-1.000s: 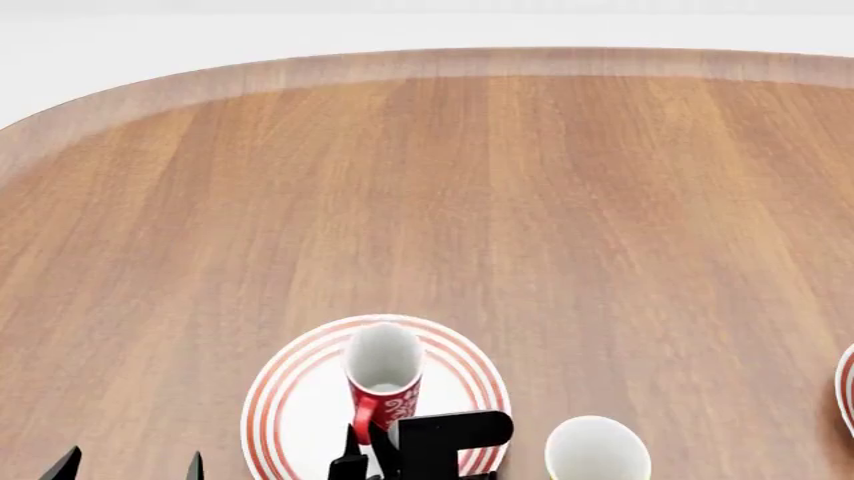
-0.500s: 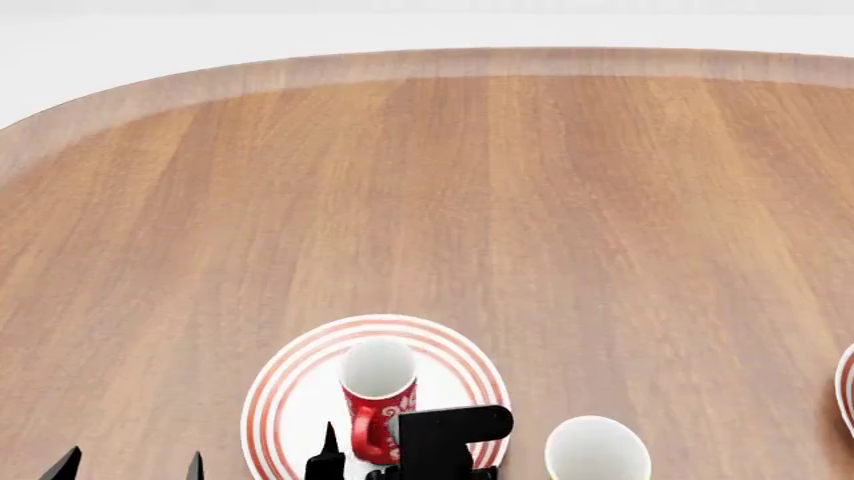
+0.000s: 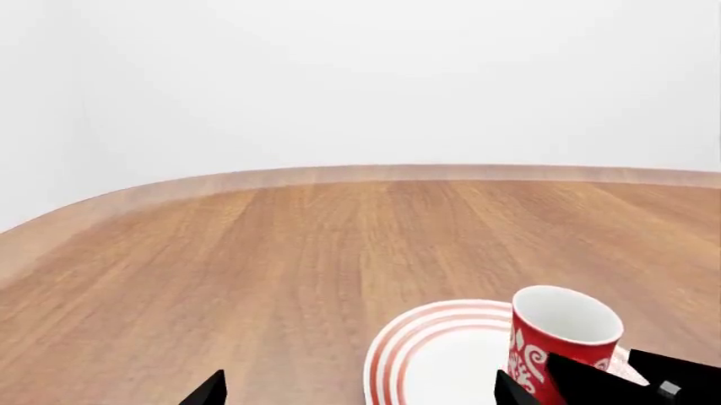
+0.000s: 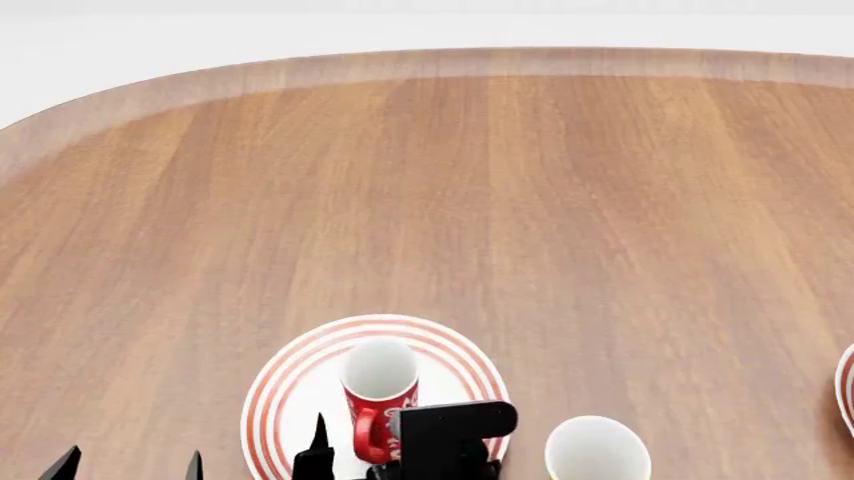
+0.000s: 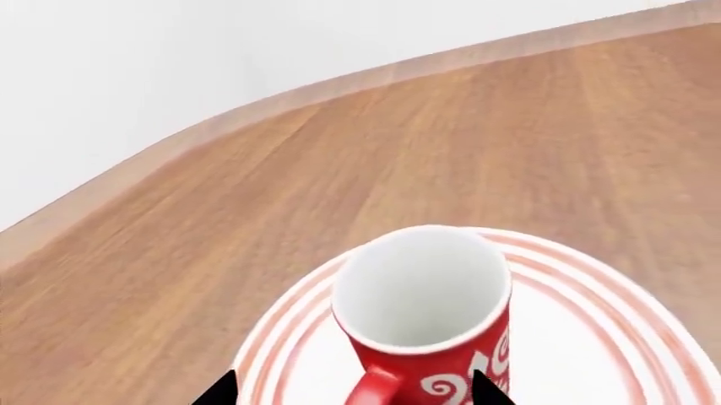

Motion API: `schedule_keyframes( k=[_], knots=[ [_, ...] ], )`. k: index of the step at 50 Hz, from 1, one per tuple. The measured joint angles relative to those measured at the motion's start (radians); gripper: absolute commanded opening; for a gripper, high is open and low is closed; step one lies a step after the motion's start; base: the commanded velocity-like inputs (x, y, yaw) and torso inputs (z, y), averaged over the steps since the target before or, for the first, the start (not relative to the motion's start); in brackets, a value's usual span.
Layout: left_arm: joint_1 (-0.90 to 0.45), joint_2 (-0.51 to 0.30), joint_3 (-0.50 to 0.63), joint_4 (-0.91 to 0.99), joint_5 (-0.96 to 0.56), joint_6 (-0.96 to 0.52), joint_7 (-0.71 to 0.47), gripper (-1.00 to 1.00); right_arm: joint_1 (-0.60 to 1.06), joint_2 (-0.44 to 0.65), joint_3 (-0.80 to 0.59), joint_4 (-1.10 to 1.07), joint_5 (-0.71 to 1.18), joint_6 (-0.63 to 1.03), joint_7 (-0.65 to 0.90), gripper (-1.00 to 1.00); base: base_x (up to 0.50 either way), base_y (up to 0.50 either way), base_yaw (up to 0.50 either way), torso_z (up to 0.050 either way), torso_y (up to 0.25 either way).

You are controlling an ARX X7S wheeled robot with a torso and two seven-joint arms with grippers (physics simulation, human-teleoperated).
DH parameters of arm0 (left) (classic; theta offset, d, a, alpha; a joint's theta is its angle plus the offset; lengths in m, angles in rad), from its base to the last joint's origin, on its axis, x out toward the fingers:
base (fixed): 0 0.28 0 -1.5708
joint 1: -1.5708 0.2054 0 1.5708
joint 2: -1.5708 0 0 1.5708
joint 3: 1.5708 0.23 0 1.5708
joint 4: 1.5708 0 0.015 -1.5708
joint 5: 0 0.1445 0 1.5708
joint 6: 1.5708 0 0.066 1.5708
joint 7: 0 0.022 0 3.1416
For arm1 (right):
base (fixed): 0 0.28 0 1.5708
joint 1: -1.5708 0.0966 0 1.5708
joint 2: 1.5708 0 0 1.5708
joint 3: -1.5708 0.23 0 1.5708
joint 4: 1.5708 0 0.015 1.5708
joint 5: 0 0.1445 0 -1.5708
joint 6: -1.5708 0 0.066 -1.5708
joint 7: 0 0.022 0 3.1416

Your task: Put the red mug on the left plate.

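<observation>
Head view only: yellow mug beside the left plate; red mug upright there, right pincer spread apart around its handle.

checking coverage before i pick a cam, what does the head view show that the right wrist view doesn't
Only the head view shows the yellow mug, the edge of a second plate, the left gripper's tips and the table's full spread. The right wrist view looks at a slant into the red mug, with the right gripper open, its tips either side of it. Both show the red mug standing upright on the left plate.
</observation>
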Motion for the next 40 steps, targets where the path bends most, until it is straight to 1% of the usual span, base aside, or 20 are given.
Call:
schedule_keyframes(
  k=[9,22,40],
  knots=[
    [0.003,-0.004,0.000,0.008,-0.003,0.000,-0.004,1.00,0.008,0.105,-0.032,-0.215,-0.071,-0.039,0.148,1.00,0.00,0.00,0.00,0.000,0.000],
    [0.022,-0.016,0.001,0.047,-0.004,0.001,-0.013,1.00,0.035,0.264,-0.079,-0.547,-0.231,-0.085,0.392,1.00,0.00,0.00,0.00,0.000,0.000],
    [0.072,-0.046,-0.001,0.148,-0.007,0.003,-0.030,1.00,0.071,0.419,-0.112,-0.877,-0.439,-0.090,0.646,1.00,0.00,0.00,0.00,0.000,0.000]
  ],
)
